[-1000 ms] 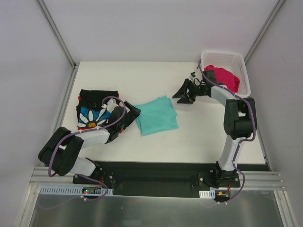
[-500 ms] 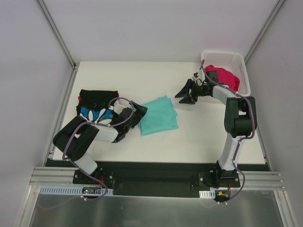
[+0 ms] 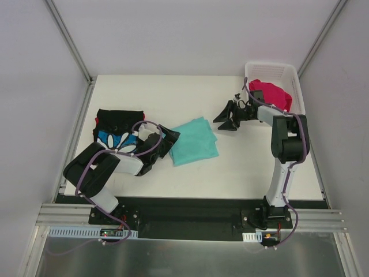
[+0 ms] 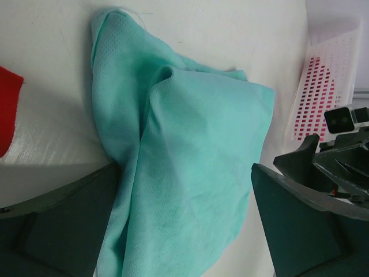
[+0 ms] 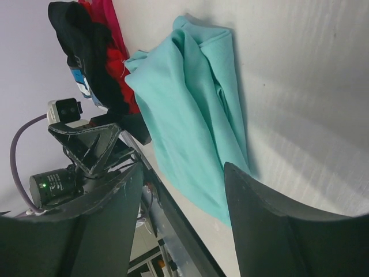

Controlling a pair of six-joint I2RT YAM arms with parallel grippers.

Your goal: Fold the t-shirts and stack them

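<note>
- Mint-teal t-shirt lying in the middle of the table, loosely folded, edges uneven, a ridge of slack across the top layer.
- Black daisy t-shirt just left of it, over a red t-shirt; magenta t-shirt heaped in the white basket, far right.
- Left gripper at the teal shirt's left edge, jaws spread wide, cloth between them, nothing pinched.
- Right gripper poised just right of the shirt on its far side, jaws apart, empty.
- Probably tidying the fold: pinch a corner through all layers, draw flat and slow, leave the daisy pile undisturbed.
</note>
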